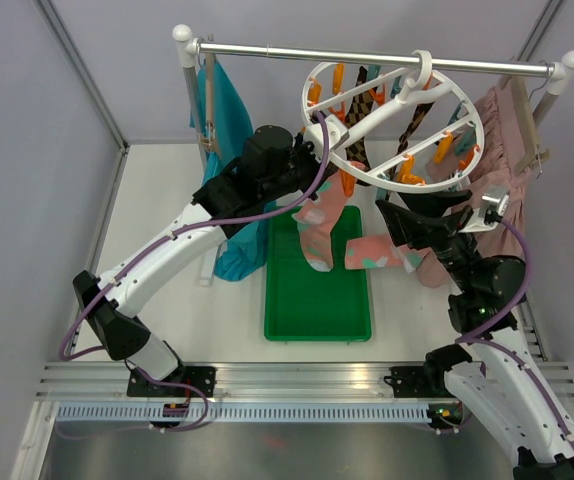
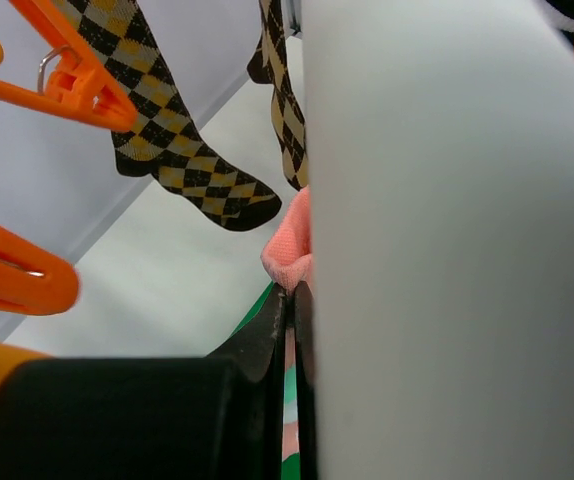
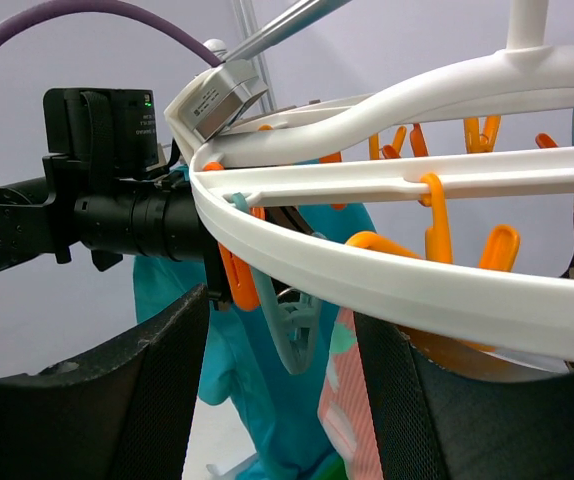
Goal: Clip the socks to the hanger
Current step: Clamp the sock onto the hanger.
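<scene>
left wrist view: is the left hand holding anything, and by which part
The left hand is shut on a pink sock, pinching it by its upper edge; the rest of the sock hangs below.

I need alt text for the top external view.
The left gripper holds a pink sock up to a round white hanger on a rail. The open right gripper is near its rim; a green tray lies below.
</scene>
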Robot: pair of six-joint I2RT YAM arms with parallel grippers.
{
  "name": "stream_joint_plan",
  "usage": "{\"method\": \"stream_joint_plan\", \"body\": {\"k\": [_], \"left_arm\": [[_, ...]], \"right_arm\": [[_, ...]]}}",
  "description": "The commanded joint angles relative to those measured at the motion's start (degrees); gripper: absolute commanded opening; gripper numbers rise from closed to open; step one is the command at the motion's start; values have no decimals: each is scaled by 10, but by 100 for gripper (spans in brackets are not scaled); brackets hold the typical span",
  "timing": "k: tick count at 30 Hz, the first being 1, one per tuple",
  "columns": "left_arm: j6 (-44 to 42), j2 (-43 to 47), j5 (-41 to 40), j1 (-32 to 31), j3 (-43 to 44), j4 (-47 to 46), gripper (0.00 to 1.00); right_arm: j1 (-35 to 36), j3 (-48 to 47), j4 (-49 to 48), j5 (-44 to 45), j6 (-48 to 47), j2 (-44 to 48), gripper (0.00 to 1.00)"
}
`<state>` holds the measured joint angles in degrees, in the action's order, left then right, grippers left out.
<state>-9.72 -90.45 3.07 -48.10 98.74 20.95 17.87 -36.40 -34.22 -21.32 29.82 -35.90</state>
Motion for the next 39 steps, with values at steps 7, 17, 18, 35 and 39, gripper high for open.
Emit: {"method": "stream_joint_plan", "body": {"k": [7, 17, 18, 35, 39], "left_arm": [[-20, -2, -6, -3, 27, -13, 2], [-19, -2, -7, -4, 27, -13, 2], [-19, -2, -6, -4, 26, -13, 2], [-20, 1, -7, -4, 26, -13, 2], [-19, 1, -7, -4, 25, -13, 2]], "right_arm": [[32, -3, -56, 21, -11, -26, 66], [48, -2, -79, 44, -18, -38, 65], [48, -2, -81, 45, -18, -39, 65], [52, -2, -139, 37, 23, -65, 63], [53, 2, -161, 34, 46, -74, 62]]}}
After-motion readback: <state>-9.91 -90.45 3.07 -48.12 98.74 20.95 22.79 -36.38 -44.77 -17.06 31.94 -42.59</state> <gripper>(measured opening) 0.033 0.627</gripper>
